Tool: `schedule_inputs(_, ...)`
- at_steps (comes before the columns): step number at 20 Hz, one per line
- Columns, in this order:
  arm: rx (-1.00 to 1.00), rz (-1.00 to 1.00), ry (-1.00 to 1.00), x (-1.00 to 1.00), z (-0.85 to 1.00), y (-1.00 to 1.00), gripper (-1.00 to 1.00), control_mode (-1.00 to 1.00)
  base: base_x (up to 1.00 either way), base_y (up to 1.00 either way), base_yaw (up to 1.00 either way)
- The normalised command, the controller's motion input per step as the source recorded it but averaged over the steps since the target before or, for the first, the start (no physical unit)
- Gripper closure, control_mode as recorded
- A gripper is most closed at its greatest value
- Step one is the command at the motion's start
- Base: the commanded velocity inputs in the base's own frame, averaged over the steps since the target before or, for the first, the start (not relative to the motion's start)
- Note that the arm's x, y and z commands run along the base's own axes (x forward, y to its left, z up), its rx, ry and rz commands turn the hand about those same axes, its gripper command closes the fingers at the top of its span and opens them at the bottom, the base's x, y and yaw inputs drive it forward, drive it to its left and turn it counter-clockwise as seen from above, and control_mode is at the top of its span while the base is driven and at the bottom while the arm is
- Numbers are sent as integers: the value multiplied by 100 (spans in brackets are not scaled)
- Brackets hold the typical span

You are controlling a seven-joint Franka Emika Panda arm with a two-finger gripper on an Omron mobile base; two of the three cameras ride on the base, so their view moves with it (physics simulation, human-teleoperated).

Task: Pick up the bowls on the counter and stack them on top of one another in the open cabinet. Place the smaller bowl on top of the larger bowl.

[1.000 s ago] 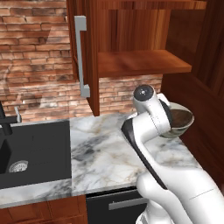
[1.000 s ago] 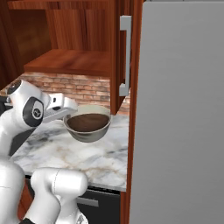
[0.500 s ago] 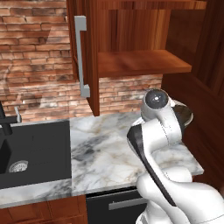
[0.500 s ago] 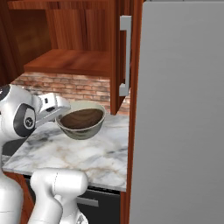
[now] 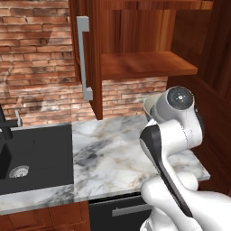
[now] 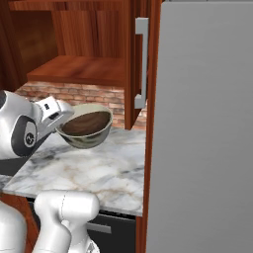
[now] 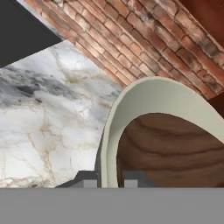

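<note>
The larger bowl (image 6: 88,139), pale with a greyish outside, hangs tilted above the counter (image 6: 94,170) with my gripper (image 6: 61,118) shut on its left rim. The smaller bowl (image 6: 87,123), dark brown, sits inside it. In the hand view the pale rim of the larger bowl (image 7: 114,122) runs between my fingertips, with the wood-grained smaller bowl (image 7: 175,148) nested within. From the left base view my arm covers most of the larger bowl (image 5: 150,106); a sliver of rim shows. The cabinet (image 5: 144,65) stands open above, and its shelf (image 6: 81,69) is bare.
The cabinet door with its grey bar handle (image 5: 84,58) hangs open to the left of the shelf. A black sink (image 5: 34,153) with a faucet (image 5: 4,124) lies far left. A tall grey panel (image 6: 202,128) walls off the counter's right side. A brick wall (image 7: 144,43) backs the counter.
The arm has lifted the two nested bowls a little higher above the counter, toward the cabinet shelf. In the left base view the arm's joint has swung to the right and hides the bowls.
</note>
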Motion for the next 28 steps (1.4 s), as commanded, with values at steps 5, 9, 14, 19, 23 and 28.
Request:
schedule_inputs(5, -7, 15, -3, -41, 43, 9, 100, -100, 0, 0, 0)
schedule_inputs(9, -8, 13, -6, -46, 47, 6, 100, -100, 0, 0, 0)
schedule_inputs(14, -7, 13, -3, -28, 44, 11, 100, -100, 0, 0, 0)
schedule_inputs(19, -4, 12, 0, -1, 40, 18, 100, -100, 0, 0, 0)
schedule_inputs(23, -2, 8, -3, 0, 46, 12, 100, -100, 0, 0, 0)
schedule_inputs(28, -2, 5, -5, 0, 45, 7, 100, -100, 0, 0, 0)
